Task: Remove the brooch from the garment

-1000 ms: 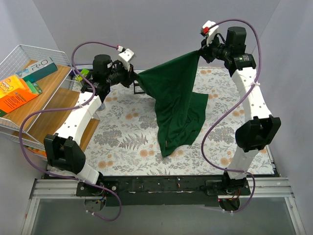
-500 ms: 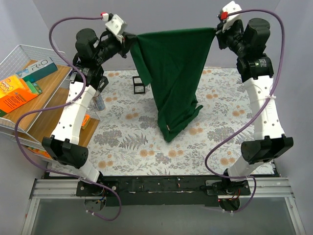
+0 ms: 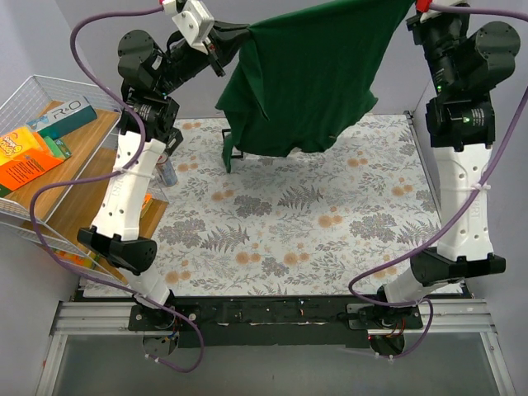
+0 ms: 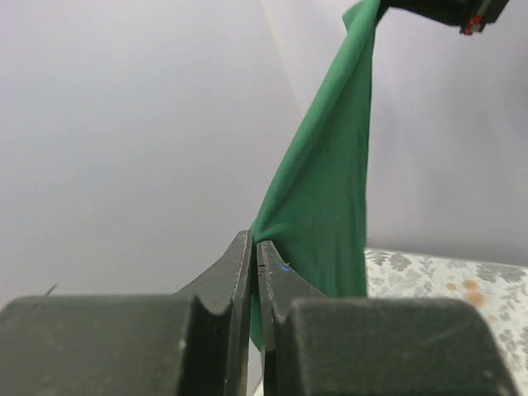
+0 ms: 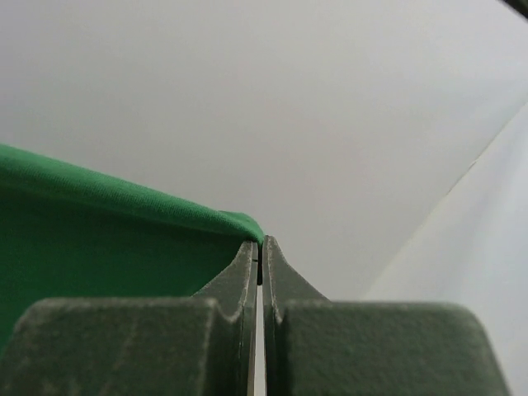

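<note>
The dark green garment (image 3: pixel 309 74) hangs spread in the air high above the table, stretched between both grippers. My left gripper (image 3: pixel 239 35) is shut on its left edge; the left wrist view shows the cloth (image 4: pixel 330 206) pinched at the fingertips. My right gripper (image 3: pixel 410 10) is shut on the right edge at the top of the top view; the right wrist view shows the cloth (image 5: pixel 99 239) running left from the tips. The garment's lower edge hangs well above the table. No brooch shows in any view.
A floral mat (image 3: pixel 289 223) covers the table. A wire basket (image 3: pixel 41 99) with wooden shelves, an orange box (image 3: pixel 29 157) and a teal box (image 3: pixel 66 111) stands at the left. A small black frame (image 3: pixel 233 147) and a can (image 3: pixel 167 169) stand behind the left arm.
Both arms have lifted the garment much higher and pulled it wider apart. Its lower end has come off the mat and hangs in the air.
</note>
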Action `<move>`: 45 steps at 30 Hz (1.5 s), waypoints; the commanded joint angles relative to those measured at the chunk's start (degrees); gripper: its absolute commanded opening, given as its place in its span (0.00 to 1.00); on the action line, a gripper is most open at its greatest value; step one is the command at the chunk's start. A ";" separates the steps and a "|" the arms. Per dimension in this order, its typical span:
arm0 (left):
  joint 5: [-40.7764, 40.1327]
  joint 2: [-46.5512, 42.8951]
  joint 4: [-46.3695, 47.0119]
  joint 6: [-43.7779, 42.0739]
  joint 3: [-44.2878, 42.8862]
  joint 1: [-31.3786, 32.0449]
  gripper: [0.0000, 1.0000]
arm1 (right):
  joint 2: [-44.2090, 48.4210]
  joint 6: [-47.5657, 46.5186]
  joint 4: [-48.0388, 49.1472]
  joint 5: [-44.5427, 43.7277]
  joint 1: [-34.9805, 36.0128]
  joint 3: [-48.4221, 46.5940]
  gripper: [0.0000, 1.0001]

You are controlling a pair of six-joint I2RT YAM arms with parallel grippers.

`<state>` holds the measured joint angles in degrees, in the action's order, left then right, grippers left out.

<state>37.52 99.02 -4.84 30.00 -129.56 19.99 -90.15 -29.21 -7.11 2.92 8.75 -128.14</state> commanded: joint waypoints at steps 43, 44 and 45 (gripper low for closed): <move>-7.73 -31.18 -47.21 -18.41 56.45 -0.39 0.71 | 4.81 -25.54 -38.86 21.16 -6.20 70.81 0.60; -6.85 -30.21 -44.32 -17.18 55.65 -0.39 0.75 | 4.11 -27.46 -38.77 21.08 -6.20 71.18 0.62; -5.80 -26.99 -43.07 -14.90 54.77 -0.39 0.74 | 3.15 -27.65 -39.11 21.34 -6.20 70.92 0.62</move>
<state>27.07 69.14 -54.61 11.27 -68.77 19.81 -86.41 -48.64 -44.36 23.75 2.96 -58.43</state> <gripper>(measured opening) 0.726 0.608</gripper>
